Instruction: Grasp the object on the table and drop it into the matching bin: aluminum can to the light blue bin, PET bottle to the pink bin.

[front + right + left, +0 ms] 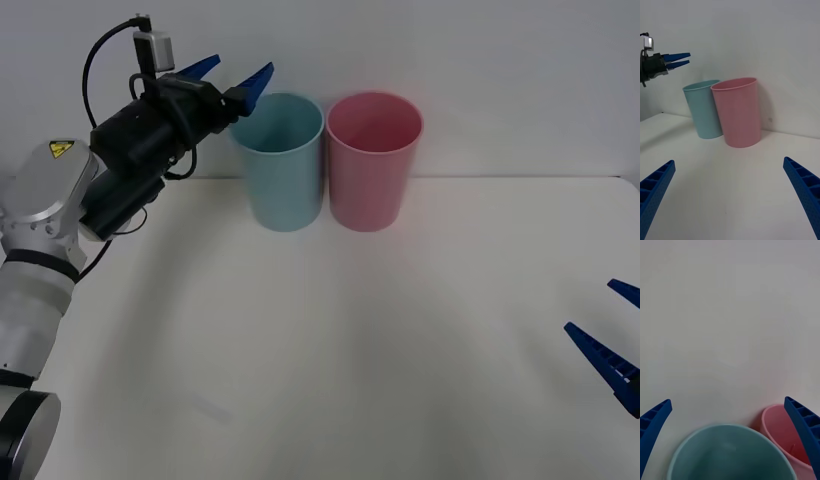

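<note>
Two bins are standing upright, touching: light blue bin [285, 160], pink bin [372, 158]. Left gripper [233, 77] is hovering wide open, empty, beside the blue rim; right gripper [618, 330] is waiting spread, empty.

The left gripper [232, 82] is being held raised and extended forward, its fingers spread apart. The right gripper [612, 330] is being kept low, fingers likewise parted.

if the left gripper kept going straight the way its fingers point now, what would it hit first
Probably the back wall. The open left gripper sits above the light blue bin, aimed past its rim, though depth is unclear.
</note>
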Available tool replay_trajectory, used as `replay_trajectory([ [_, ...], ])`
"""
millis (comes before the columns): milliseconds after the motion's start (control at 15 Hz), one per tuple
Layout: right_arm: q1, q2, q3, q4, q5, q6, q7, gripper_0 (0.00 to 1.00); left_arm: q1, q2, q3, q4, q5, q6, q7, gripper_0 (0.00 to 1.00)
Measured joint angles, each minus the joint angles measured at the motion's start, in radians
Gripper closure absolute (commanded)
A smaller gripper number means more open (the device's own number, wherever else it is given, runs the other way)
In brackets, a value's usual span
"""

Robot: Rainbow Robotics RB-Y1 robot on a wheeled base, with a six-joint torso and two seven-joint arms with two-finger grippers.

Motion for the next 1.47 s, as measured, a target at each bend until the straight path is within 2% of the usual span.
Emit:
replay_trajectory([
  [400, 0.0, 0.0, 0.0, 0.0, 0.0, 0.0, 0.0, 0.0, 0.245, 0.079, 0.05, -0.245, 0.107, -0.024, -0.022, 0.0],
  [933, 0.0, 0.0, 0.0, 0.0, 0.0, 0.0, 0.0, 0.0, 0.597, 0.082, 0.295, -0.506, 0.122, -0.225, -0.064, 0.0],
  [1467, 0.0, 0.0, 0.0, 0.0, 0.0, 0.0, 0.0, 0.0, 0.842, 0.086, 0.573, -0.565, 0.13, -0.519, -0.112, 0.0],
])
